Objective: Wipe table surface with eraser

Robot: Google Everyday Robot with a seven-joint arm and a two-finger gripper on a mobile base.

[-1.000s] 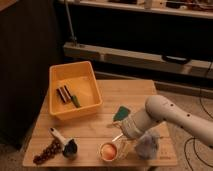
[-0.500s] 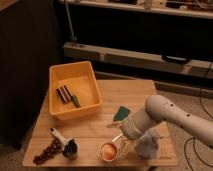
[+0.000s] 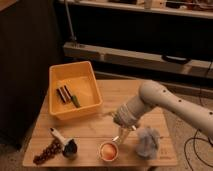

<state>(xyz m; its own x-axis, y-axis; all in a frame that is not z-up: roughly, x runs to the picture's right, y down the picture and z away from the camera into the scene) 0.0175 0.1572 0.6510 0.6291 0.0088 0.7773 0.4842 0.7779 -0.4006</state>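
The pincer (image 3: 120, 136) hangs point-down over the front part of the table (image 3: 90, 129), fingers spread with nothing between them, well above an orange cup (image 3: 108, 150) on one side (a crumpled grey cloth (image 3: 147, 142) lies on its other side). The eraser (image 3: 64, 93) lies well apart, inside the yellow bin (image 3: 70, 69), near a small green stick (image 3: 75, 100).

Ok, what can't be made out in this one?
Camera view:
Claw, well above the orange cup: distance unclear, the two overlap.
Table behind the claw: hidden by the arm.
Eraser in the yellow bin: too small for surface detail.
Dark things front left: too blurred to name.
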